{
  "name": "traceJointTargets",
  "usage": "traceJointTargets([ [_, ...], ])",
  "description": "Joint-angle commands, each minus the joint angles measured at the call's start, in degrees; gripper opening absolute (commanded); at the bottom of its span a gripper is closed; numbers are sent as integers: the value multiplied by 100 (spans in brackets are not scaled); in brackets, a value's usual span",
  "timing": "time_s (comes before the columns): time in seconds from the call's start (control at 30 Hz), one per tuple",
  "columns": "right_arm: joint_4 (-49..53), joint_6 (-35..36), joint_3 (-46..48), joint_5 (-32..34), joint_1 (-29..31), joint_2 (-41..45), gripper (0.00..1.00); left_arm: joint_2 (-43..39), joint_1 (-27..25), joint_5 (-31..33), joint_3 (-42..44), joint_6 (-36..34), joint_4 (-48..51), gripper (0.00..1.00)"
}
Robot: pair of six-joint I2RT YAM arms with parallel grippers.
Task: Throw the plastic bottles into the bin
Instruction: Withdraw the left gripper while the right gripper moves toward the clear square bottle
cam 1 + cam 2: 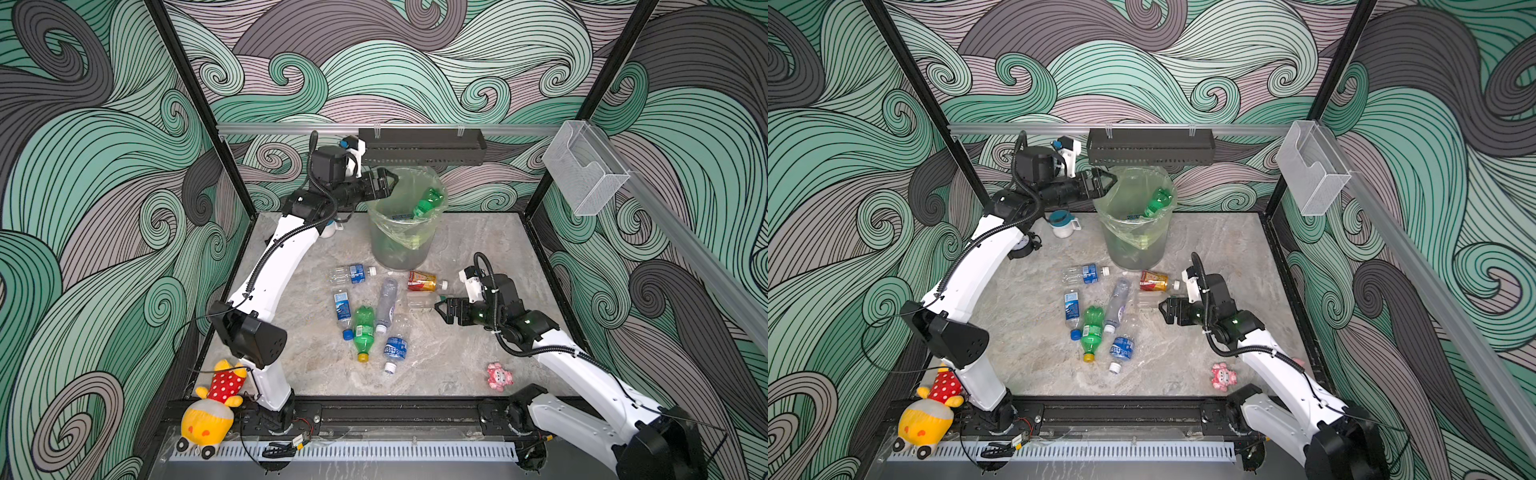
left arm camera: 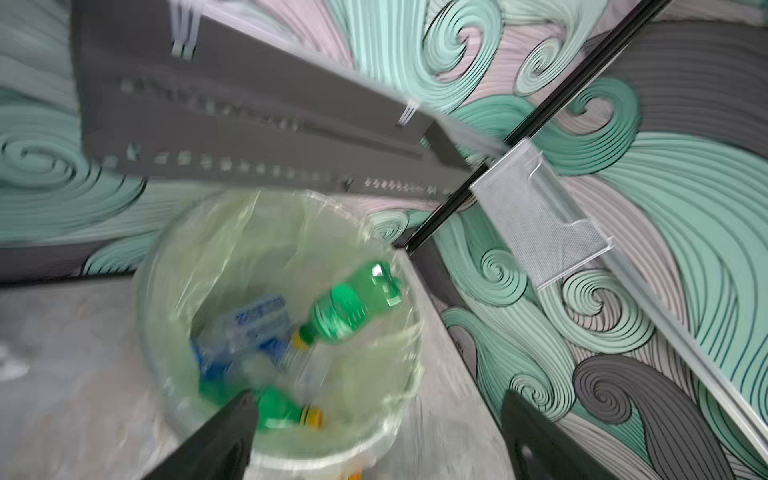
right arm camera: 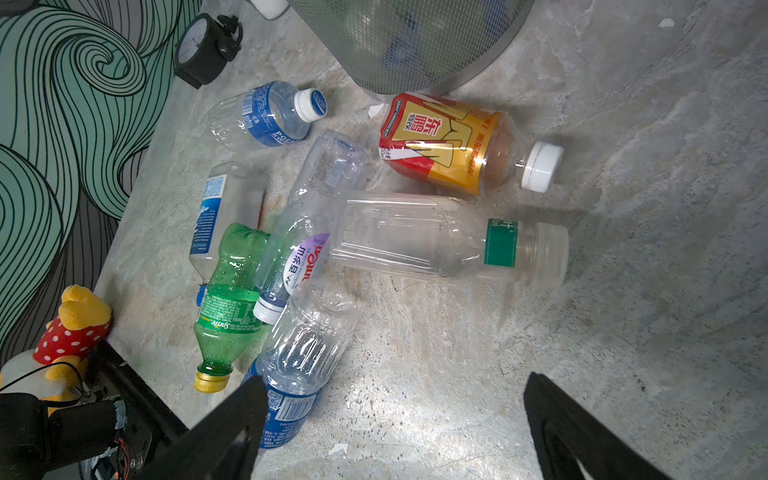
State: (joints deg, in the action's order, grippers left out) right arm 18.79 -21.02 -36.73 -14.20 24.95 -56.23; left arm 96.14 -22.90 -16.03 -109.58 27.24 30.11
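We see left gripper point(image 1: 390, 183) apart above bin point(image 1: 376, 237) — green bottle point(image 1: 428, 201) inside with others. Right gripper point(image 1: 441, 311) apart, empty, beside seven bottles point(image 1: 386, 303) left on counter point(image 1: 457, 357).

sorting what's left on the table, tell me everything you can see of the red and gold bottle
The red bottle is clear plastic, wrapped in a glossy red-and-gold label with Chinese characters, white cap on, brownish at the shoulder. It lies on its side on the table, base near the foot of the bin, cap pointing away. Nothing grips it. A clear bottle lies close alongside; whether they touch is unclear.
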Motion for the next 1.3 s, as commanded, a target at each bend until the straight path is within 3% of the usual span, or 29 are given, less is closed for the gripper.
traceJointTargets([
  [0.0, 149, 121, -92, 223, 27, 86, 97, -1191, 83, 597, 959, -252, -2, 96],
  [0.33, 489, 636, -521, 541, 40, -419, 93, -3609, 267, 1559, 3787, -498, 721, 96],
  [0.57, 491, 1890, -1003, 421, 177, -1085, 87, -4607, 270, 1857, 4943, -381, 1125, 96],
  [0.83, 353, 4116, -1474, 35, 590, -2245, 87, -5384, 268, 2136, 5526, -235, 1585, 96],
  [0.97, 374, 4518, -1758, 124, 609, -2727, 87, -5775, 269, 2299, 5716, -143, 1806, 96],
  [1.27, 330, 4721, -2254, 170, 597, -3654, 84, -6219, 268, 2507, 5877, -106, 2151, 98],
])
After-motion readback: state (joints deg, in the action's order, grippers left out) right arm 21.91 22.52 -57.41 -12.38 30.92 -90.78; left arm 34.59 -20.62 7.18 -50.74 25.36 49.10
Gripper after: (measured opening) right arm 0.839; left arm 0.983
